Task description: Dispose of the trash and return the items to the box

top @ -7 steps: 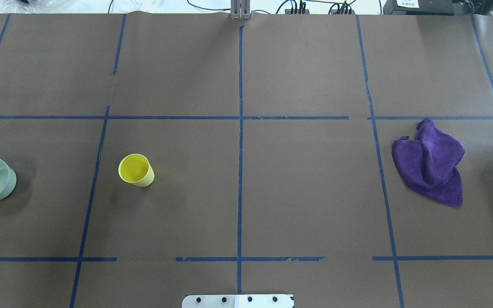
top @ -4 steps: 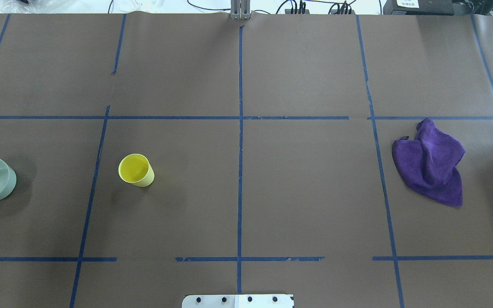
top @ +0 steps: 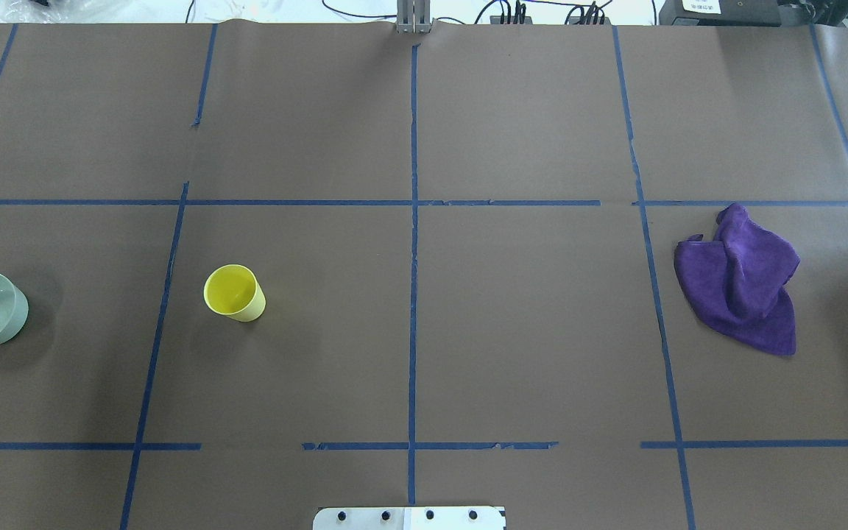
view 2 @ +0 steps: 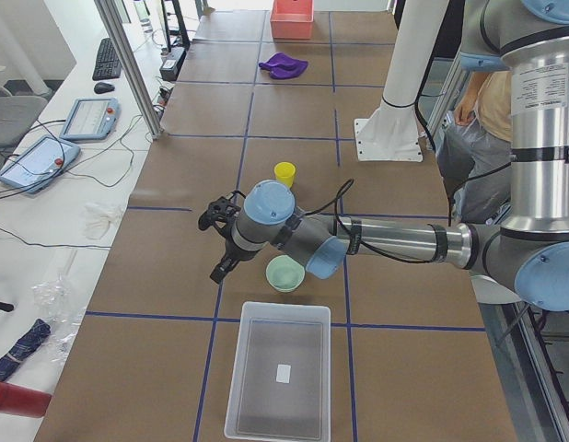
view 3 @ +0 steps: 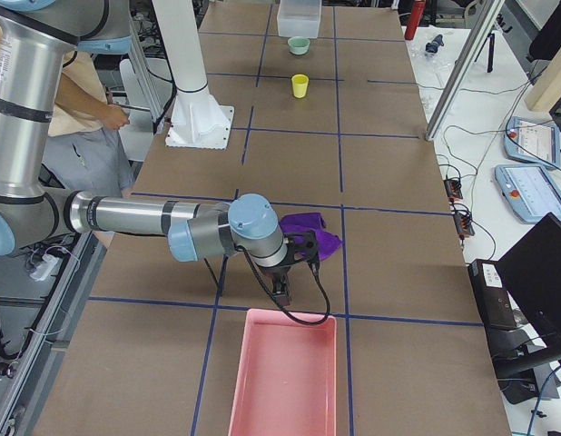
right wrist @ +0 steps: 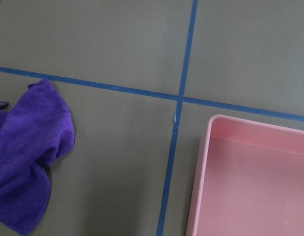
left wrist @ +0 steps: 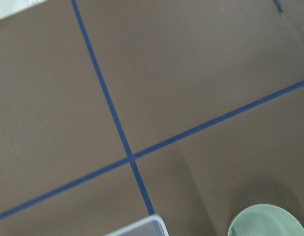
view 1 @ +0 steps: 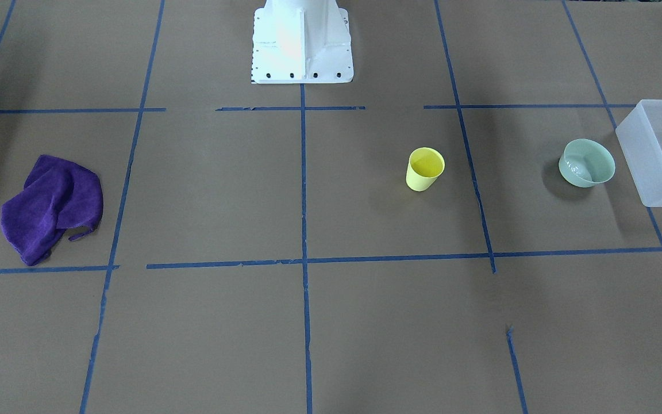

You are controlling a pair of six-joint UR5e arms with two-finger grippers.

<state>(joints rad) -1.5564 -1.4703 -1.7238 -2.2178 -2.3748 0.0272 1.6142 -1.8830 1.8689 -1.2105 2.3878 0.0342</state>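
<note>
We find the cup [view 1: 424, 168] upright on the worktop [view 1: 365, 322], mouth up, in the left half and well apart from everything else. The bowl [view 1: 587, 163] sits further left, also mouth up. It is just beside the box [view 1: 641, 167] but does not touch it. The box stands at the left end of the worktop, and a small white label shows on its bottom. Neither the cup nor the bowl is in the box.

The left hand [view 2: 216, 247] hangs above the worktop near the bowl, on the side away from the robot base [view 1: 302, 43]. Only the side view shows it, so we cannot tell how wide it stands. Its wrist camera looks down on a tape crossing, the bowl's rim and one corner of the box.

The cloth [view 1: 49, 207] lies crumpled in the right half. The right hand [view 3: 294, 268] hangs just beside it, between the cloth and the pink tray [view 3: 285, 377] at the right end. Here too we cannot tell its width.
</note>
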